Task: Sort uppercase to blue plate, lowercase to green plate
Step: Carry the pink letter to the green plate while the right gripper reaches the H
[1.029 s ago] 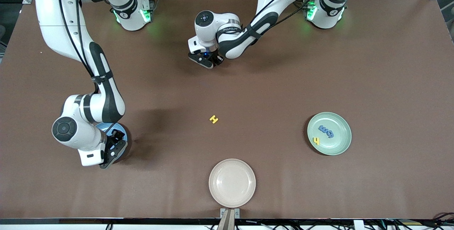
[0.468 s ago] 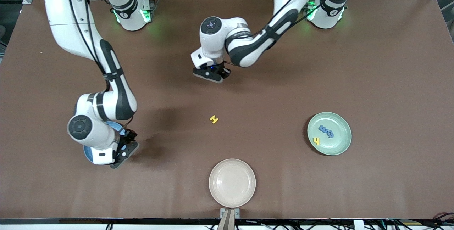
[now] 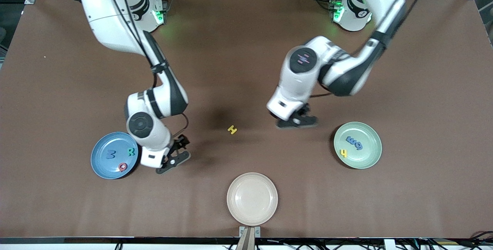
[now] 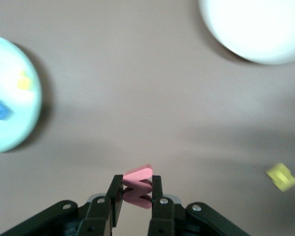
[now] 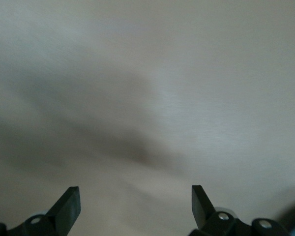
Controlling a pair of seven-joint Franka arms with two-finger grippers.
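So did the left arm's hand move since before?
Yes. The left hand came down the front view, away from its base and toward the green plate, gripping a pink letter.

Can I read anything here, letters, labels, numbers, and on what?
"M", "R", "Q": blue, teal and red foam letters on the round sky-blue plate.
"H": yellow foam letter on the brown table.
"m", "g", "h": blue, blue and yellow, on the round mint-green plate.
Pink foam letter in the left hand: unreadable edge-on.
Markings on the white robot arms: too small.
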